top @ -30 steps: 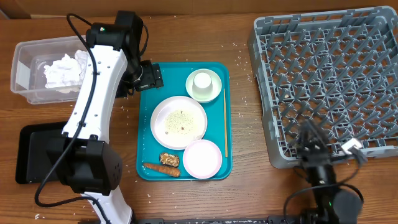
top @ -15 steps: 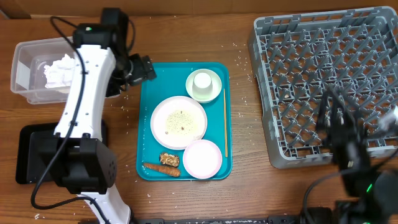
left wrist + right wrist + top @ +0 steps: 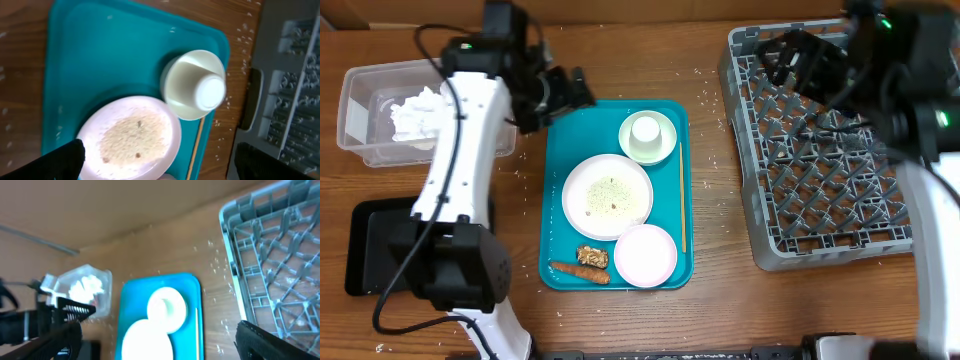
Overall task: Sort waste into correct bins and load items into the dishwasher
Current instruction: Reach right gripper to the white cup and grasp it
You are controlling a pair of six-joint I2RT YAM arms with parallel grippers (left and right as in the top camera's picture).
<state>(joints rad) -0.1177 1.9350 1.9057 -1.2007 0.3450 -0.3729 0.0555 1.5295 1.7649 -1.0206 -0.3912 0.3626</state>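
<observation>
Wooden table (image 3: 720, 300) from above. Centre: teal rectangular serving tray (image 3: 558, 200) with round white plate (image 3: 574, 182) of rice grains (image 3: 610, 198), upturned whitish cup (image 3: 646, 131), pale pink bowl (image 3: 645, 254), orange carrot piece (image 3: 578, 271), brown crumbly chunk (image 3: 592, 255). Left: clear plastic tub (image 3: 355, 125) holding crumpled white tissue (image 3: 418, 112), shallow black tray (image 3: 365, 250) nearer. Right: grey lattice dish rack (image 3: 840, 200). Left gripper (image 3: 565, 90) above the tray's far-left corner, fingers spread wide. Right gripper (image 3: 788, 55) over the rack's far-left corner, fingers likewise wide apart.

- Matt brown wood grain: desk (image 3: 720, 300)
- Smooth plastic, faint sheen: teal tray (image 3: 558, 170)
- Grey matt plastic: dish rack (image 3: 840, 215)
- Transparent glossy plastic: clear tub (image 3: 355, 120)
- Crumpled white paper: tissue (image 3: 415, 112)
</observation>
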